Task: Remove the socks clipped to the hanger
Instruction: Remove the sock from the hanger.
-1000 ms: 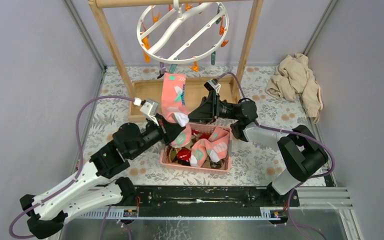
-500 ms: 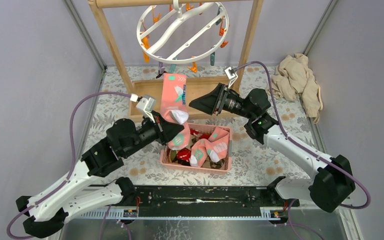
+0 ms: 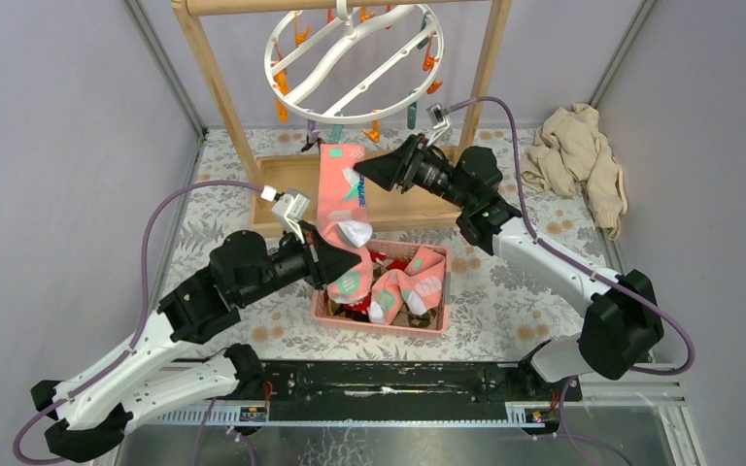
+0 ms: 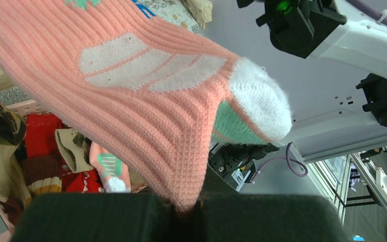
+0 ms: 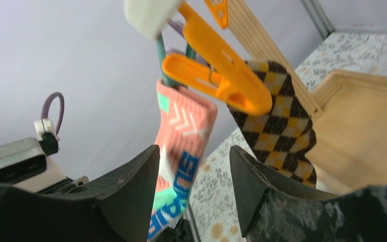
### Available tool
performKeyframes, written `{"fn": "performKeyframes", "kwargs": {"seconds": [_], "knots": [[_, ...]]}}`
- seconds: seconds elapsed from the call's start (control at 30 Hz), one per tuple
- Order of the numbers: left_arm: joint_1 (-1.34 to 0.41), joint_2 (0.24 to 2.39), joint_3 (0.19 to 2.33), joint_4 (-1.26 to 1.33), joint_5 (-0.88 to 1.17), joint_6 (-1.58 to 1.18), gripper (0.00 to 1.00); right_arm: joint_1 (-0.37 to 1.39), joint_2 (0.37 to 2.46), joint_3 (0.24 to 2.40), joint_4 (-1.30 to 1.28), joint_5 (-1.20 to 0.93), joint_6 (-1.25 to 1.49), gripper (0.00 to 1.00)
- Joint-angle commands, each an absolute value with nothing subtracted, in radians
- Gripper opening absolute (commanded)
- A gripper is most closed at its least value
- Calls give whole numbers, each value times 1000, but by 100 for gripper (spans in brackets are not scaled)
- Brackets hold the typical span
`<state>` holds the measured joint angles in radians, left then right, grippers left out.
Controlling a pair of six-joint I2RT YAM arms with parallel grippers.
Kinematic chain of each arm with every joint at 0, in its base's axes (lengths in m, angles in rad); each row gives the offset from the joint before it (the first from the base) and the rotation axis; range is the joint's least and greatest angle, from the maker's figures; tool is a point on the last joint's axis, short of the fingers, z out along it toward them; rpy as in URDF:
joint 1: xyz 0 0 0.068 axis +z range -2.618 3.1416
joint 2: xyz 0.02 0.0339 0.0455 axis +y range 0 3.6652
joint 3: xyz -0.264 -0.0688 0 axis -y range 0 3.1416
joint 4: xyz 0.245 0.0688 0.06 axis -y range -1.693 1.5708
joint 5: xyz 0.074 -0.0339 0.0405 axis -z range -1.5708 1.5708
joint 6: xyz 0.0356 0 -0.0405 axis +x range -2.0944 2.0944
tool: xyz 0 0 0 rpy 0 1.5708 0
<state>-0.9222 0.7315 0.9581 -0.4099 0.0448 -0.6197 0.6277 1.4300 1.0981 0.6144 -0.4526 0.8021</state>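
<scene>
The white ring hanger (image 3: pixel 350 60) hangs from the wooden rack. A pink sock (image 3: pixel 342 189) dangles from a teal clip (image 5: pixel 160 64) on it. My left gripper (image 3: pixel 333 260) is shut on that sock's lower end, and the pink knit (image 4: pixel 146 101) is pinched between its pads (image 4: pixel 106 217). My right gripper (image 3: pixel 364 170) stands open just right of the sock's top. In the right wrist view the sock (image 5: pixel 184 146) shows between the spread fingers, below an orange clip (image 5: pixel 221 75). A dark checked sock (image 5: pixel 277 111) hangs just behind.
A pink basket (image 3: pixel 379 325) below the sock holds several loose socks, one pink (image 3: pixel 418 282). A shallow wooden tray (image 3: pixel 418 189) lies behind it, between the rack's wooden posts (image 3: pixel 216 92). A beige cloth heap (image 3: pixel 578 160) lies at the far right.
My right arm has risen from beside the basket and moved toward the rack, up to the top of the pink sock. The left gripper kept its hold and barely moved.
</scene>
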Motion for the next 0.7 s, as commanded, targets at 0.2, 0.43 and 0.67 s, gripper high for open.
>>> {"fn": "performKeyframes", "kwargs": {"seconds": [0.2,0.43,0.67], "knots": [[-925,742,953,-403,88,-626,1,635,1510,1254,725,-418,750,61],[-925,745,941,-394,89,-627,1,636,1556,1288,762,-425,777,62],[-925,769,945,-394,84,-615,1,638,1565,1295,777,-429,792,63]]}}
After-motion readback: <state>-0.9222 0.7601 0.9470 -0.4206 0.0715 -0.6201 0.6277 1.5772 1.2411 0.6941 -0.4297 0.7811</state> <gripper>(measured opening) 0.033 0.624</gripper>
